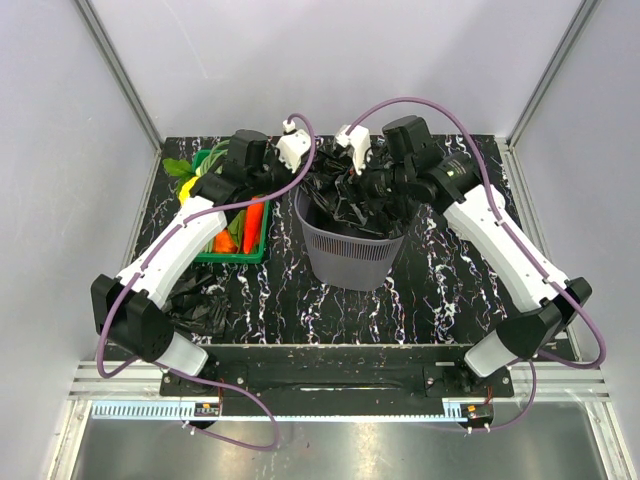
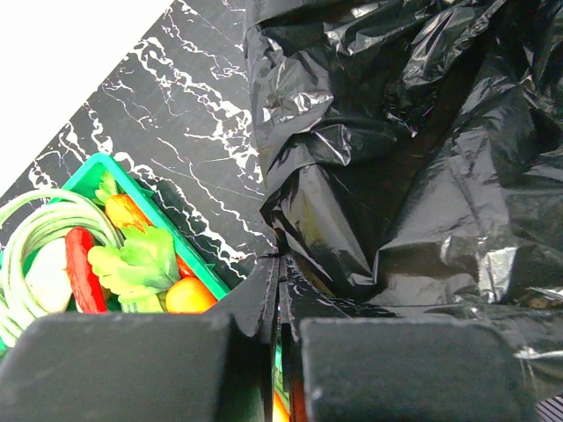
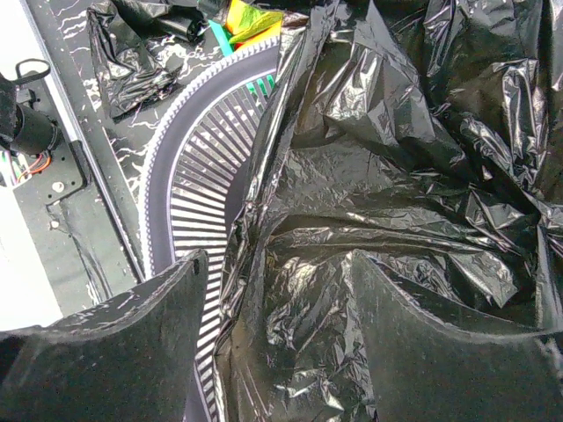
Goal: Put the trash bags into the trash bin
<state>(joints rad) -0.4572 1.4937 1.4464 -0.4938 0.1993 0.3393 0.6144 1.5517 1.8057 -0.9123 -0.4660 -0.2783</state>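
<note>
Marbled tabletop (image 1: 440, 270) under trash bin (image 1: 350, 262)

The tabletop (image 1: 440, 290) was black with thin white lines. The grey trash bin (image 1: 350, 262) stood in the middle. A green crate (image 1: 245, 257) sat on the left. One crumpled black trash bag (image 1: 203, 303) lay near the front left.

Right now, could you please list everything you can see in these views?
trash bin: one, grey mesh, table centre.
trash bags: two, glossy black; one draped in the bin, another crumpled by the left arm's base.
crate: one, green, left of the bin.
vegetables: several, mixed colours, in the crate.
table: one, black with white veins.
left gripper: one, black, shut, beside the draped bag.
right gripper: one, black, open, over that bag.
</note>
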